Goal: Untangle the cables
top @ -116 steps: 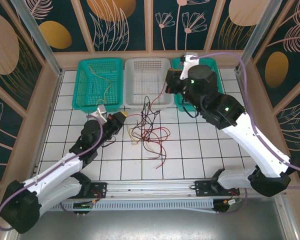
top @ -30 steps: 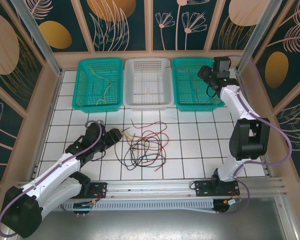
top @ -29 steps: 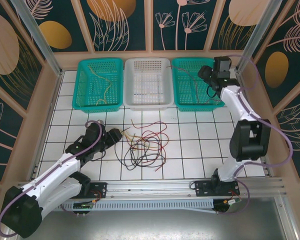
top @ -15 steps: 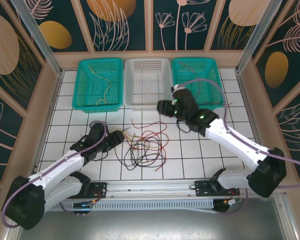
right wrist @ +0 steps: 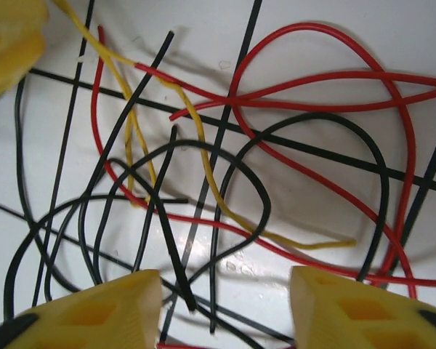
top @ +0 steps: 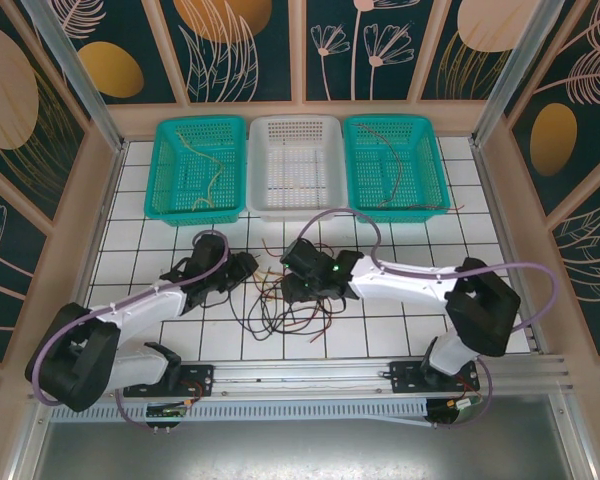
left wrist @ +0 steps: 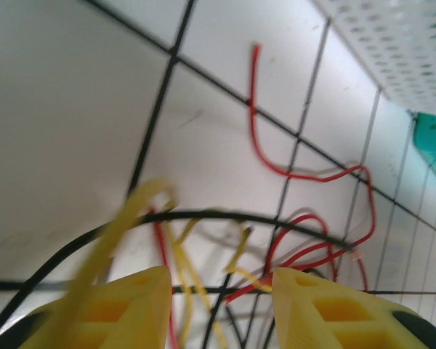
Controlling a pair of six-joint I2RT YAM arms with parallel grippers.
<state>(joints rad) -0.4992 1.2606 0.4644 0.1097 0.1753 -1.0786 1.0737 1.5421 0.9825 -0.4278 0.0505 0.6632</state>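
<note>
Centrally, 2 open — left pincer [left wrist: 218,276], right pincer [right wrist: 225,275] — over cables [top: 285,300] (bare tiles [top: 150,240] around).

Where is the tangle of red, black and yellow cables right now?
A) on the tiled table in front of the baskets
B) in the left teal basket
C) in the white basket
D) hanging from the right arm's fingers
A: the tangle lies flat on the tiled table, with the left gripper at its left edge and the right gripper low over it, fingers apart.
</note>
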